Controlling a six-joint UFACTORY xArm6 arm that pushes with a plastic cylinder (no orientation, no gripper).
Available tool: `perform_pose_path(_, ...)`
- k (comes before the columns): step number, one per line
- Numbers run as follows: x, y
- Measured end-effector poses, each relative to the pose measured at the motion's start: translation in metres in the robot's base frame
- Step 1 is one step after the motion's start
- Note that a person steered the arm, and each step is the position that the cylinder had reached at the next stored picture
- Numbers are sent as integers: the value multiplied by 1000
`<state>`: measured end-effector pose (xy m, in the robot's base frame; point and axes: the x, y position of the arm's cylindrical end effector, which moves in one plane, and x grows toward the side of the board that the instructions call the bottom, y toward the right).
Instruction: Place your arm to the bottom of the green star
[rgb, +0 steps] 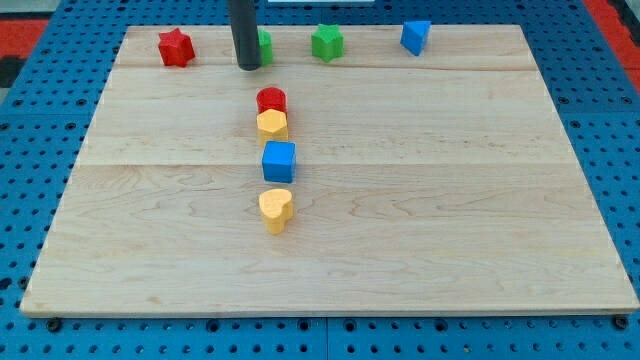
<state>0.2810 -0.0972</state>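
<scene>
Wooden board (400, 200), my tip (249, 67) just left of, overlapping a green block (265, 45)

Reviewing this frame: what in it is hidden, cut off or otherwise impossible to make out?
- Green block at the view's top: mostly hidden behind my rod; its shape cannot be told, only a green sliver shows on the rod's right.
- My tip: it sits at that block's lower left; whether it touches the block is unclear.
- Rod's upper part: cut off by the view's top edge.
</scene>
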Motion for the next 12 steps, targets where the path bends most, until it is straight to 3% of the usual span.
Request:
perform_pose_path(2, 26, 126)
perform_pose_path(3, 48, 133)
perform_pose_path(12, 44, 130)
